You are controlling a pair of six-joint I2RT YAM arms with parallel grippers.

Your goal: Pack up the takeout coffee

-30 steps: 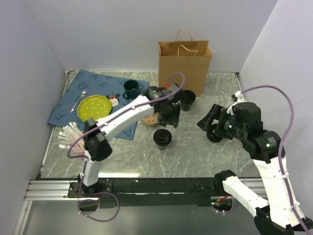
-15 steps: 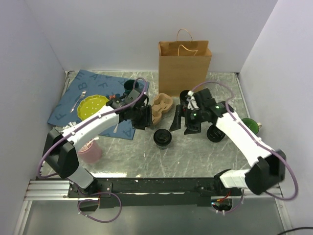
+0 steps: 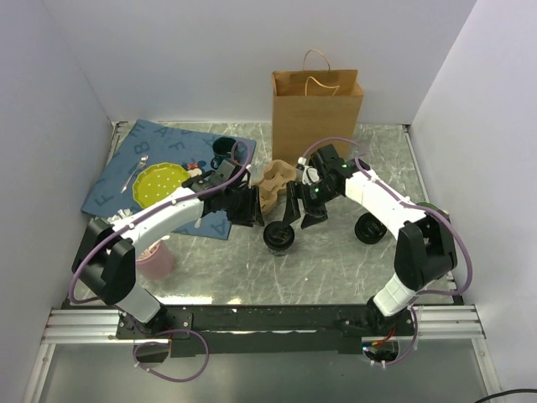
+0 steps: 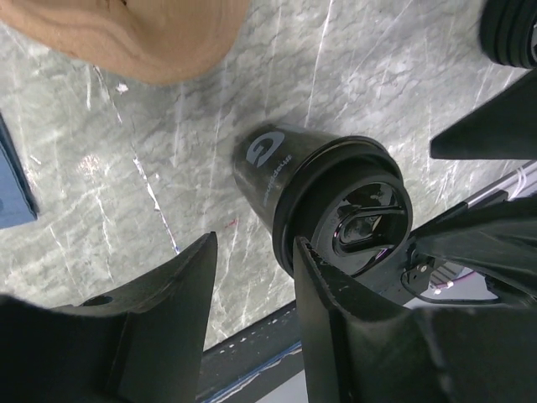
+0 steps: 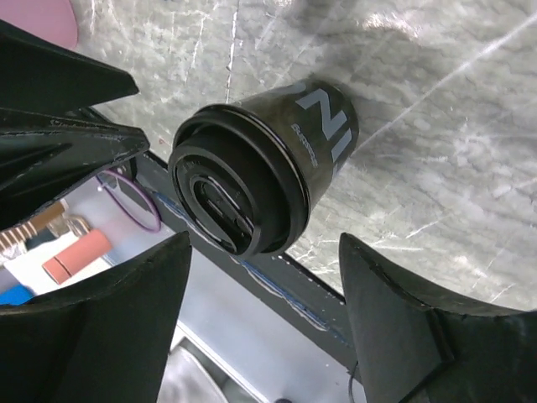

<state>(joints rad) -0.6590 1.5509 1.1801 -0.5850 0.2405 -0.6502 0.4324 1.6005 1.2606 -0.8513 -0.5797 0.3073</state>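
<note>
The takeout coffee (image 3: 278,237), a black paper cup with a black lid, stands upright on the marble table. My left gripper (image 3: 249,207) hangs just behind it to the left and my right gripper (image 3: 300,211) just behind it to the right. In the left wrist view the takeout coffee (image 4: 323,197) sits beside the right finger, outside the left gripper (image 4: 253,252), whose jaws are open and empty. In the right wrist view the takeout coffee (image 5: 264,172) lies just beyond the right gripper (image 5: 264,252), whose jaws are wide open and touch nothing.
A brown paper bag (image 3: 316,105) stands open at the back. A pulp cup carrier (image 3: 273,183) lies between the arms. Another black lidded cup (image 3: 370,228) sits to the right. On the left are a dark green mug (image 3: 222,151), a yellow plate (image 3: 159,182) and a pink cup (image 3: 156,260).
My right arm swung in from the right side to the cup. My left gripper drew back from near the bag to the cup's left. Both sets of jaws narrowed somewhat.
</note>
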